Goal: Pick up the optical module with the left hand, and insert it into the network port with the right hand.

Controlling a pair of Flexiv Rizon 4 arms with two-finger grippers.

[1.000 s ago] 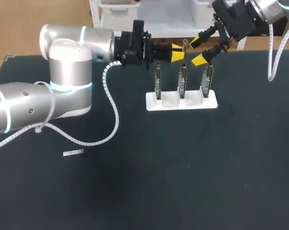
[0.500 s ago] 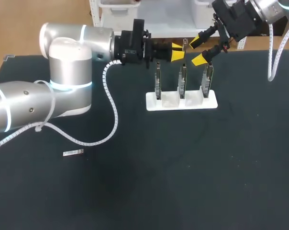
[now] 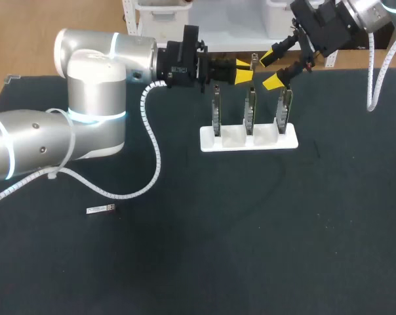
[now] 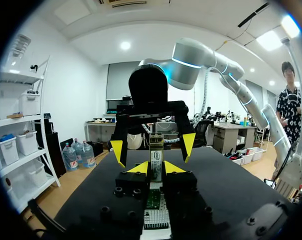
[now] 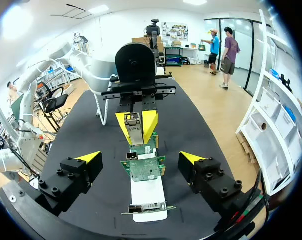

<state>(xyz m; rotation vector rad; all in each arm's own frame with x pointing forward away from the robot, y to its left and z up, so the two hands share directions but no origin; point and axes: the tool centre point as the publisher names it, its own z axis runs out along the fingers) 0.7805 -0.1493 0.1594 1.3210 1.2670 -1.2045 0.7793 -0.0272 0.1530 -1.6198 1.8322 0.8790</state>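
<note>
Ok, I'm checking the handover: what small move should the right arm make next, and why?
Probably ease the open right jaws forward until they straddle the module, then close. The left jaws are shut on the module, holding it over the cards, and the right jaws stand open facing it, not yet touching it.

Looks out along the left gripper, yellow fingers pinching the upright optical module from both sides. Faces the right gripper at twelve o'clock, spread wide. Shows a green circuit board at six o'clock of the module, over the black surface.
</note>
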